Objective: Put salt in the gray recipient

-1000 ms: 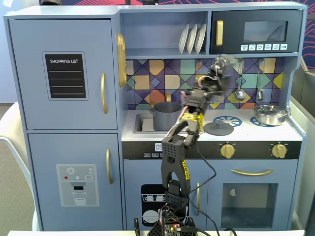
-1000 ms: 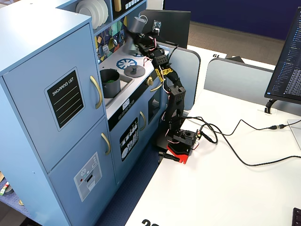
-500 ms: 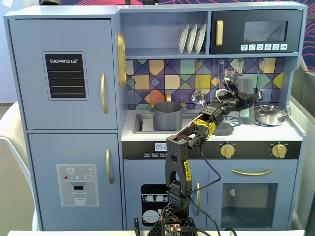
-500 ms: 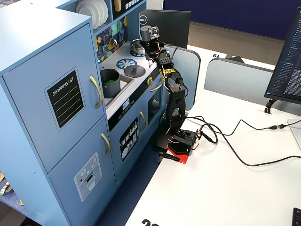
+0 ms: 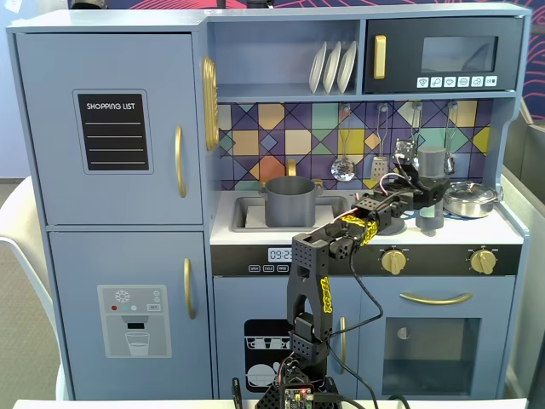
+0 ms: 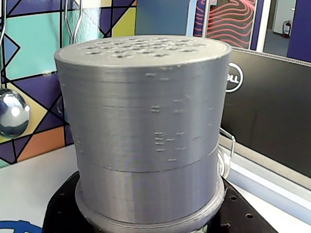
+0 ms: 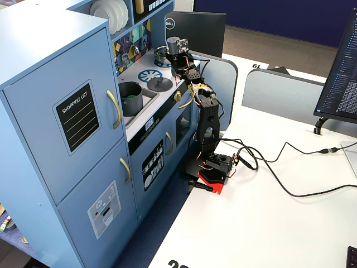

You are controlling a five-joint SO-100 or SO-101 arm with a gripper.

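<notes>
Now the gripper [image 5: 428, 198] clamps the upright salt [image 5: 433, 175] above the counter, well right of the pot [image 5: 290, 201] in the sink.

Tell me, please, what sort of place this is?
Likely an office or lab desk with a toy kitchen: plates racked above, a pot in its sink, and a Dell monitor behind.

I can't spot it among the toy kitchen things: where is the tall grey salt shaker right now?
In a fixed view, the tall grey cylindrical salt shaker is at the right of the counter in the black gripper, just left of the shiny steel pan.
</notes>
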